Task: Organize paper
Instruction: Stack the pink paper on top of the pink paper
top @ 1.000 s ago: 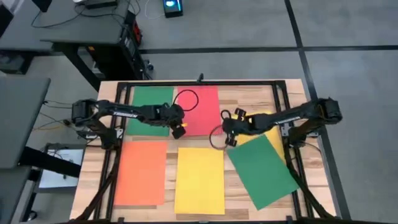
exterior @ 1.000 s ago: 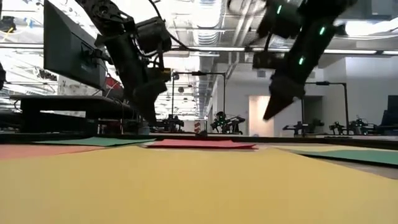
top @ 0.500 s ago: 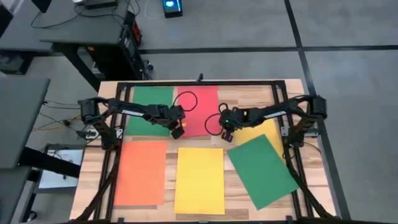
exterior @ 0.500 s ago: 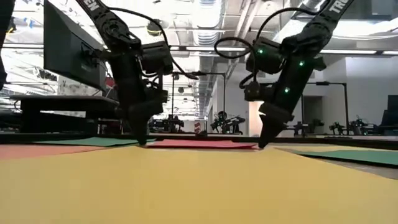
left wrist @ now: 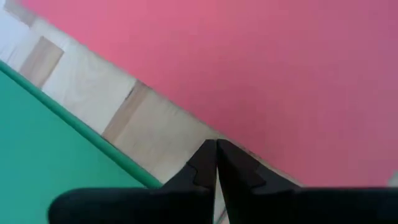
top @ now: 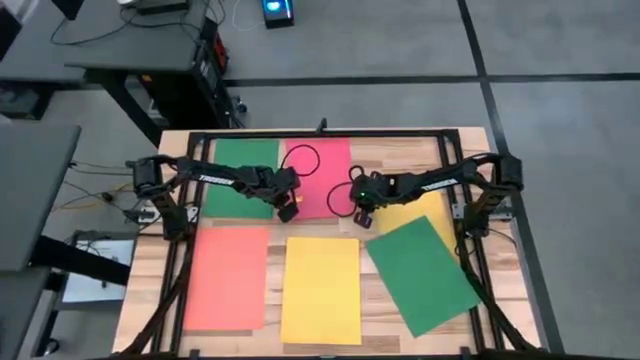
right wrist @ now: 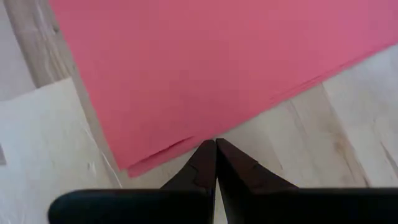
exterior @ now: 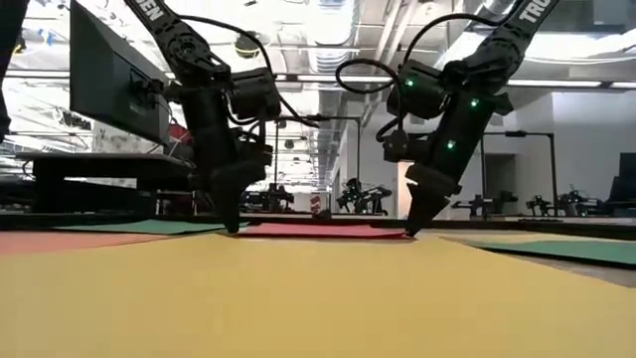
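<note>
The pink-red sheet lies flat at the far middle of the wooden table. Every other place here is told from that sheet.

The left gripper comes down at the sheet's near left corner. Its two dark fingers are pressed tight together, with nothing between them. The tips sit on the bare wood right at the pink-red edge. In the low view the left gripper points straight down and its tip reaches the table.

The right gripper comes down at the sheet's near right corner. Its fingers are pressed together too, also with nothing held. The tips stand just at that corner, where the pink-red paper looks like more than one layer (a thin second edge peeks out). In the low view the right gripper leans a little and its tip meets the table by the sheet's edge.

A green sheet lies just to the left of the pink-red sheet, with a strip of wood between them. An orange sheet lies nearer the front, to the left. A yellow sheet lies straight in front. A second green sheet lies front right, turned at a slant. Another yellow sheet sticks out from under that slanted green one.
</note>
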{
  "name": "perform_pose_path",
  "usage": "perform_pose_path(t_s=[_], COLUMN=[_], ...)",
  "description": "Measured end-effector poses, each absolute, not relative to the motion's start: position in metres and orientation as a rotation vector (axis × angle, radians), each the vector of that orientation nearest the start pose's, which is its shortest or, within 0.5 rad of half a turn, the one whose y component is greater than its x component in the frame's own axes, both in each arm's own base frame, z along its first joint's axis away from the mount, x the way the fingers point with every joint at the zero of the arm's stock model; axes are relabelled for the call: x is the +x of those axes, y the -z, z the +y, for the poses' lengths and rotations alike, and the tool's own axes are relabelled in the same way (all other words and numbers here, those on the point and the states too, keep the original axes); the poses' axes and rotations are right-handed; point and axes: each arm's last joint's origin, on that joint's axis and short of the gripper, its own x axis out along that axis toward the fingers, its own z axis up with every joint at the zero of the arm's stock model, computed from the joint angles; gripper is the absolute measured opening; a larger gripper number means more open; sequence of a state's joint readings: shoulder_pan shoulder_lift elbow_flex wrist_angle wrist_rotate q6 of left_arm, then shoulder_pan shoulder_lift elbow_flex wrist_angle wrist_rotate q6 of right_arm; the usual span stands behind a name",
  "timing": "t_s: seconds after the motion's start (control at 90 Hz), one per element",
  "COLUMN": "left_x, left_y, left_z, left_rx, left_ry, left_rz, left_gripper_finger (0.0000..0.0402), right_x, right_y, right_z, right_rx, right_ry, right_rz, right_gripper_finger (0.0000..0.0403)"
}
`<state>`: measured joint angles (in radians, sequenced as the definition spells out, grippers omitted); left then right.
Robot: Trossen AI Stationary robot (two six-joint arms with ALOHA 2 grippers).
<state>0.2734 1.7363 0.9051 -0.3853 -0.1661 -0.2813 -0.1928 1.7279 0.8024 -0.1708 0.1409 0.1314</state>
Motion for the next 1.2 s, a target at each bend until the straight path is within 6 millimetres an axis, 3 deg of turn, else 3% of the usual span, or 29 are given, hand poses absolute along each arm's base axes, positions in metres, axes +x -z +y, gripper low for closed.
perform_pose_path(t_s=[0.956, 1.2], left_x=[0.2939, 0.2898], left_y=[-0.1327, -0.1426], left_z=[0.0872, 0.0878], left_rx=[-0.304, -0.268], left_ry=[-0.554, -0.594], left_rz=[1.166, 1.144], left_gripper_finger=[0.0000, 0.0000], right_x=[0.2919, 0.2910], right_y=[-0.1179, -0.1179], right_z=[-0.0622, -0.0621], right_rx=[0.156, 0.156], right_ry=[0.363, 0.364], right_rz=[1.113, 1.122], right_gripper_finger=[0.0000, 0.0000])
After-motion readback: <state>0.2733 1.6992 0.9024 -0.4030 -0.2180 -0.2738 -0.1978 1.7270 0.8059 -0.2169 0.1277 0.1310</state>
